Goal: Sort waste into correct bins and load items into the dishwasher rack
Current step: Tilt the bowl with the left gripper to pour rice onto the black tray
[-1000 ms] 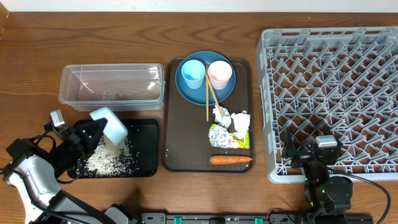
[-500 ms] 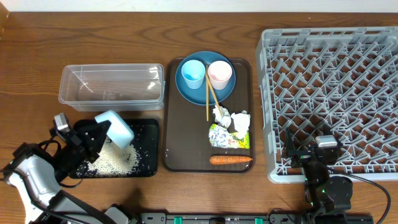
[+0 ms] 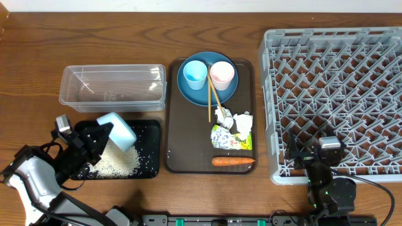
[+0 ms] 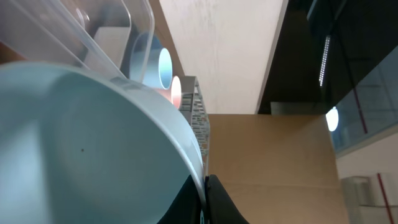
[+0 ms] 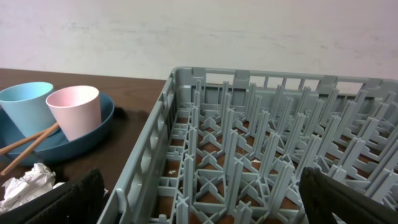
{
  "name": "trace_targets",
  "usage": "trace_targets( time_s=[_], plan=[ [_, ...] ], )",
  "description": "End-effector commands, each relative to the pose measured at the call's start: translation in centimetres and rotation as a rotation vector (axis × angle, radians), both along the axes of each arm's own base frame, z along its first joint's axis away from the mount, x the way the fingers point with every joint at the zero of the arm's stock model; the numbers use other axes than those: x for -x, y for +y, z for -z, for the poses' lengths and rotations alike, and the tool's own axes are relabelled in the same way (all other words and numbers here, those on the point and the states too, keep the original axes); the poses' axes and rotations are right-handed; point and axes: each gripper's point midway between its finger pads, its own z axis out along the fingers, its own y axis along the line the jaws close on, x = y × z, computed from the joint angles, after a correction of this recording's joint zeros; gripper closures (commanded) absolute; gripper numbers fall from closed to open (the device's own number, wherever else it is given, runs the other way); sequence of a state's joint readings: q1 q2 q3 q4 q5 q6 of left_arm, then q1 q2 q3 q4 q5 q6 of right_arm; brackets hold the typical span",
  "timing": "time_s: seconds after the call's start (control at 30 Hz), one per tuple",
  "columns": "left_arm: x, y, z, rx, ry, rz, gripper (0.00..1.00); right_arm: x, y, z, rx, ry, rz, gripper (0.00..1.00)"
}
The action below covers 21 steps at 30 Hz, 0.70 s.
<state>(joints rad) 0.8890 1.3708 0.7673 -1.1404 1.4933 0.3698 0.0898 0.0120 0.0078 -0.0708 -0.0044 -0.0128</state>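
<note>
Bowl (image 3: 119, 130): tilted over rice (image 3: 116, 162) in black tray (image 3: 149, 135), near left
Left gripper (image 3: 98, 134): pinching bowl rim
Right gripper (image 3: 312, 156): spread, empty, over rack (image 3: 339, 75)

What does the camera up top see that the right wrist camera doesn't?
Only the overhead view shows the clear tub, the black tray with rice, the light blue bowl tipped in the left gripper, the wrapper and the carrot. Only the right wrist view shows the pegs of the rack side-on and the white wall rising behind. Both show the rack, blue plate, light blue cup, pink cup, chopsticks and crumpled paper.
</note>
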Motion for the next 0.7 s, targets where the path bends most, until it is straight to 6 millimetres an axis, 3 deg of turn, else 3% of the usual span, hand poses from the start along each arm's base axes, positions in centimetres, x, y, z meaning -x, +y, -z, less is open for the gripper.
trace_targets(
  time_s=[0.0,0.4,0.67],
  plan=[
    [-0.3,0.4,-0.1,-0.03,-0.041,-0.004,0.94,0.0,-0.1,0.1,0.018,-0.002,0.004,0.01],
    [-0.2,0.6,1.1,-0.098,-0.011,0.011,0.94,0.0,-0.2,0.2,0.019,0.004,0.004,0.01],
    [-0.5,0.9,0.4,-0.064,0.012,0.002,0.94,0.0,-0.2,0.2,0.019,0.004,0.004,0.01]
  ],
)
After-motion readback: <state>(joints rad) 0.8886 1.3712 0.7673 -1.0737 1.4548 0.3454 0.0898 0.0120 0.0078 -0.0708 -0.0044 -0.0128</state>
